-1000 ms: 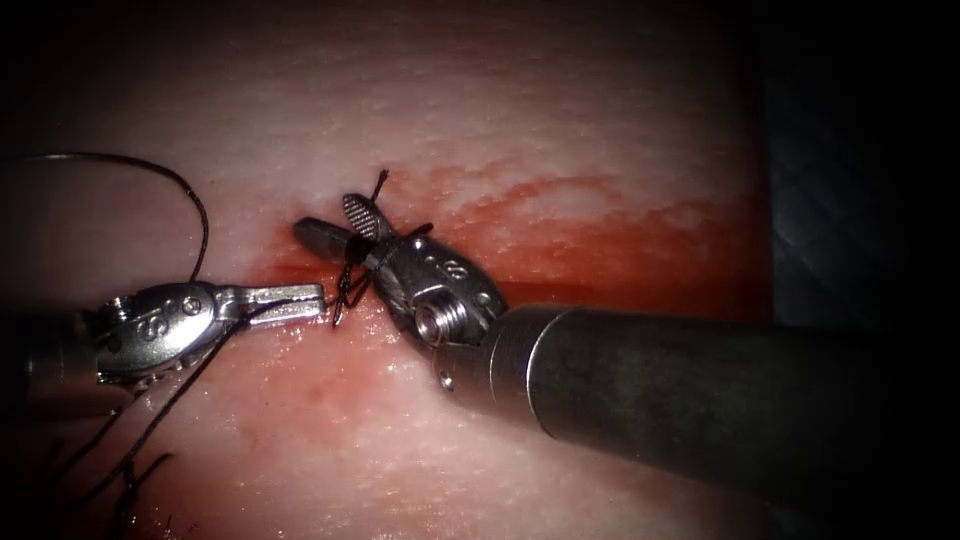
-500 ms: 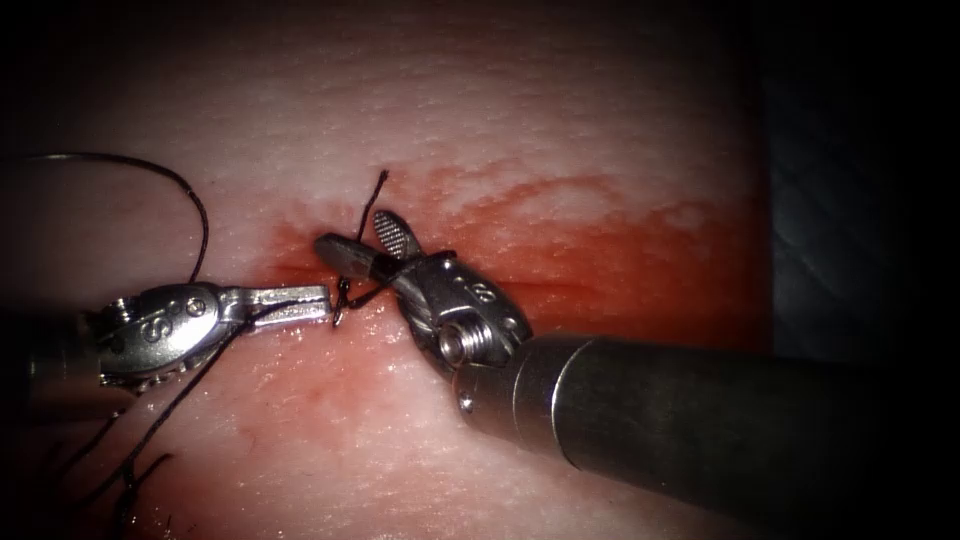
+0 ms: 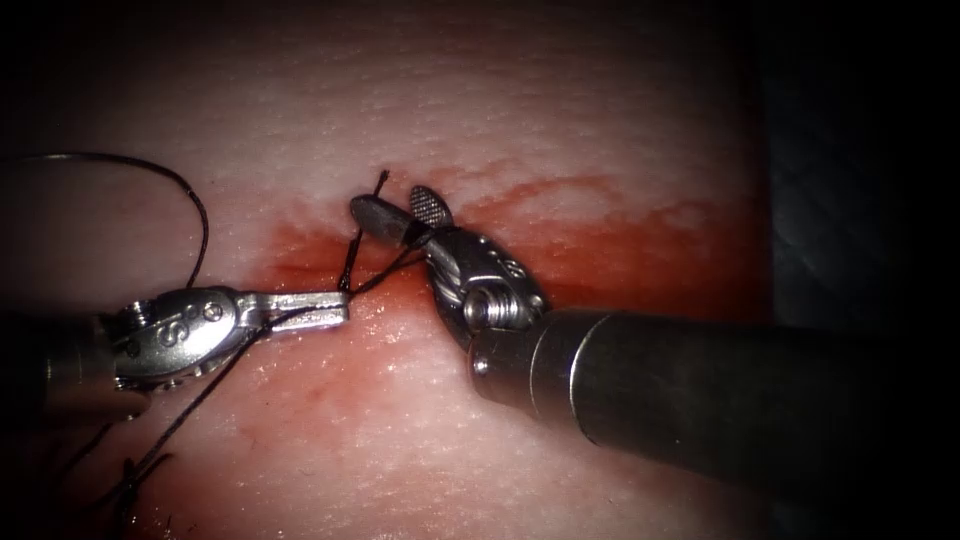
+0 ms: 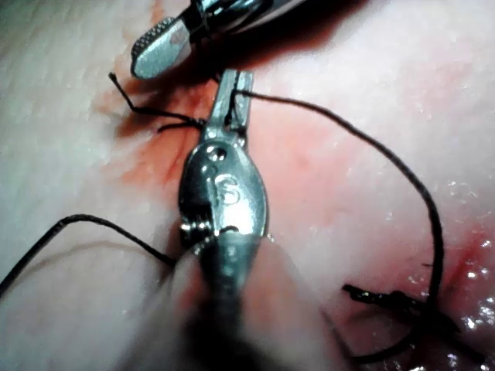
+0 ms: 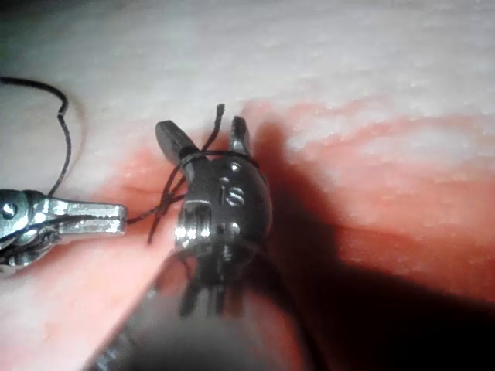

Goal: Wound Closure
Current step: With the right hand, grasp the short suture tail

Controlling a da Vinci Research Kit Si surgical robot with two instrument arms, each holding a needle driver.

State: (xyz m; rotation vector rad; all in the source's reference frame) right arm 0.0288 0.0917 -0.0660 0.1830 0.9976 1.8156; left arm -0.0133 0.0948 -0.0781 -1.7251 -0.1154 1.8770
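Shifted up and to the right since a second ago: right arm's steel needle driver (image 3: 405, 215) (image 5: 205, 139) (image 4: 166, 42), jaws parted, dark thread (image 3: 345, 265) (image 5: 166, 201) looped around them, gripping nothing. Nudged slightly rightward too: left arm's steel needle driver (image 3: 320, 305) (image 4: 232, 97) (image 5: 100, 216), jaws closed on the same thread beside the reddened cut (image 3: 320, 265). Stands up from the pale pork tissue (image 3: 560, 110) near the right tool, a short cut thread end (image 3: 381, 181). Cannot make out the needle.

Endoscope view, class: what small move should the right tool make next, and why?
Probably close the right tool on the short thread end: its fingers are open beside it, thread loops around them, and the left tool grips thread.
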